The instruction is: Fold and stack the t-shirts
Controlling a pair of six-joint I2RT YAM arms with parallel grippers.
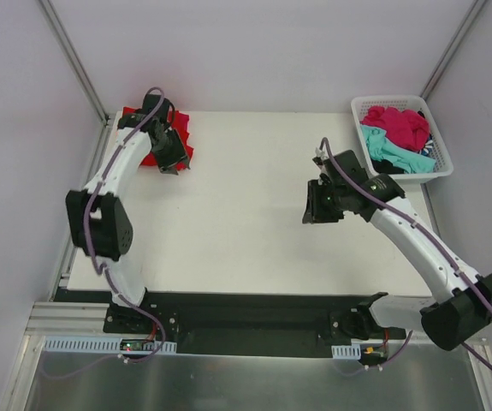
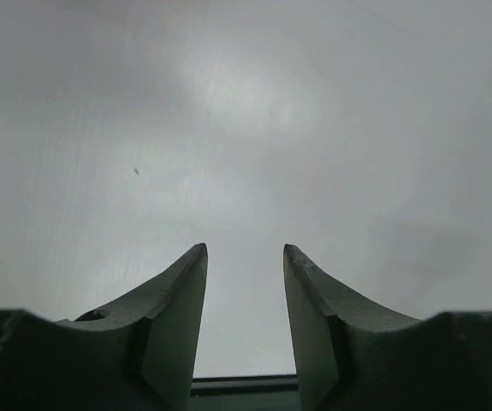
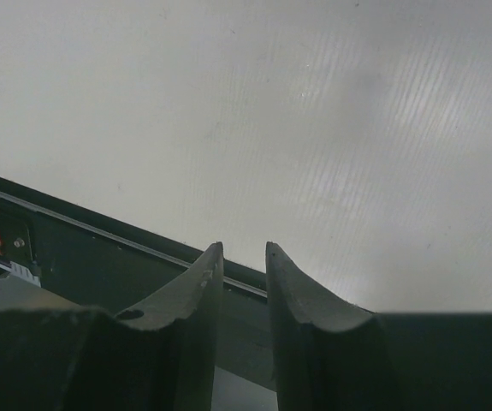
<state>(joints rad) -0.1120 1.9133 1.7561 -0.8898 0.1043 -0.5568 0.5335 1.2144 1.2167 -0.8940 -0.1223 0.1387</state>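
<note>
A folded bright red t-shirt [image 1: 183, 128] lies at the table's far left corner, partly covered by my left arm. My left gripper [image 1: 170, 168] hangs over the shirt's near right edge; in the left wrist view its jaws [image 2: 246, 248] stand apart with only bare table between them. More t-shirts are heaped in the basket: a magenta one [image 1: 397, 124], a teal one [image 1: 387, 151] and a dark one [image 1: 430, 154]. My right gripper [image 1: 312, 210] hovers over the table right of centre, open and holding nothing [image 3: 244, 246].
The white lattice basket [image 1: 400, 99] stands at the far right corner. The black rail [image 3: 100, 231] along the table's near edge shows behind my right fingers. Grey walls and frame posts close in the left, far and right sides.
</note>
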